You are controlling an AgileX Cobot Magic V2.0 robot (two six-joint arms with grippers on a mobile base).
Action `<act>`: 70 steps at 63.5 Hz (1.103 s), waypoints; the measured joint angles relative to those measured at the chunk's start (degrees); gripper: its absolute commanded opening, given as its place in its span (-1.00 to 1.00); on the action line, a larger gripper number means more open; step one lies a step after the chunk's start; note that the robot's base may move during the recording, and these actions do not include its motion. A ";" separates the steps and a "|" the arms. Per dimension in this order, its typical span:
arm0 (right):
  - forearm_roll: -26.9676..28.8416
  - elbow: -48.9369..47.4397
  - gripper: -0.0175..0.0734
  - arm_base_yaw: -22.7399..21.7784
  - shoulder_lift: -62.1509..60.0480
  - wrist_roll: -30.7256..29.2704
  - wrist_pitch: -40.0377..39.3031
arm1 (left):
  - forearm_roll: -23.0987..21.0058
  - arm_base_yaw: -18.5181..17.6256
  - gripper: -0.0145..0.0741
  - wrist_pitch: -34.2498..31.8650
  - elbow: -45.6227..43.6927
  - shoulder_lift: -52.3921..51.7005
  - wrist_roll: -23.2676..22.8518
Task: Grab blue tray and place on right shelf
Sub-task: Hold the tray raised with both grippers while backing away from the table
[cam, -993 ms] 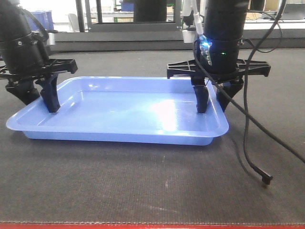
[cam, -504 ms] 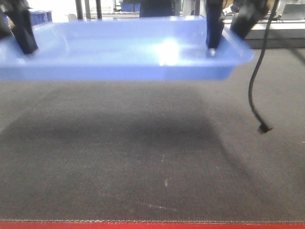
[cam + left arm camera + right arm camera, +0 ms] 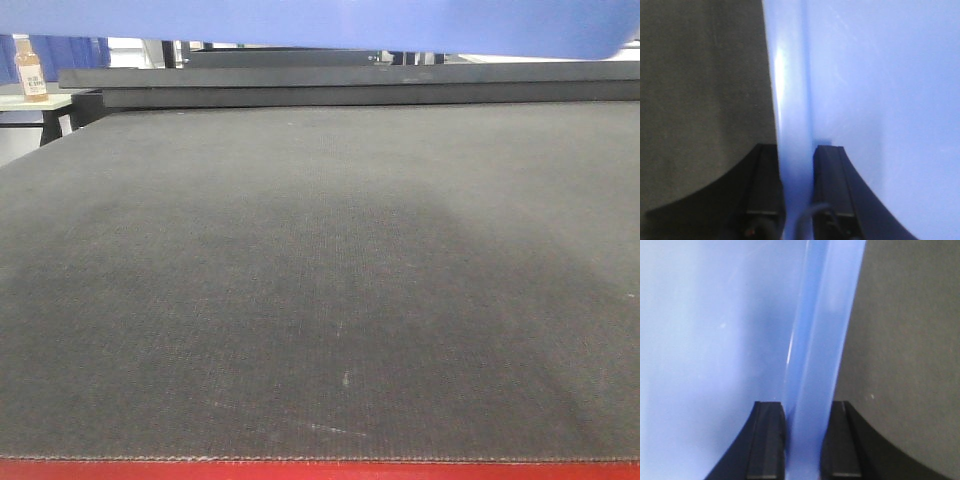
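Left pincer point(image 3: 796, 150) and right pincer point(image 3: 804, 407) tight on opposite rims of the blue tray point(image 3: 880, 100), aloft over dark mat point(image 3: 320, 300)

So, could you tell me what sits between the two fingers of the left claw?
The rim of the blue tray fills the gap between the fingers of the left claw, as the left wrist view shows.
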 measured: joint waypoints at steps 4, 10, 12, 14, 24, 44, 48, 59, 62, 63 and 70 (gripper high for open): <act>0.00 1.28 -0.49 0.00 -1.72 0.00 1.05 | 0.10 -1.36 -0.77 0.11 1.01 -0.24 -0.46; 0.00 2.39 -0.49 0.00 -3.65 0.00 2.73 | 0.20 -3.31 -0.77 -0.20 2.66 -0.24 -1.93; 0.00 2.71 -0.49 0.00 -4.13 -0.12 3.22 | 0.20 -3.85 -0.77 -0.24 3.12 -0.24 -2.24; 0.00 2.76 -0.49 0.00 -4.47 -0.12 3.84 | 0.20 -4.45 -0.77 -0.31 3.40 -0.24 -2.68; -0.11 3.04 -0.49 0.00 -5.90 -0.32 4.94 | -0.34 -5.45 -0.77 -0.93 4.15 -0.28 -3.49; -0.21 3.04 -0.49 0.00 -6.00 -0.62 5.08 | -0.34 -5.64 -0.78 -1.02 4.15 -0.37 -3.60; -0.21 3.04 -0.49 0.00 -6.00 -0.62 5.08 | -0.34 -5.64 -0.78 -1.02 4.15 -0.37 -3.60; -0.21 3.04 -0.49 0.00 -6.00 -0.62 5.08 | -0.34 -5.64 -0.78 -1.02 4.25 -0.37 -3.60; -0.21 3.04 -0.49 0.00 -6.00 -0.66 5.08 | -0.34 -5.64 -0.78 -1.02 4.25 -0.37 -3.60; -0.21 3.04 -0.49 0.00 -6.00 -0.77 5.08 | -0.34 -5.64 -0.78 -1.02 4.25 -0.37 -3.60; -0.21 3.04 -0.49 0.00 -6.00 -0.76 5.12 | -0.34 -5.64 -0.78 -1.02 4.25 -0.37 -3.60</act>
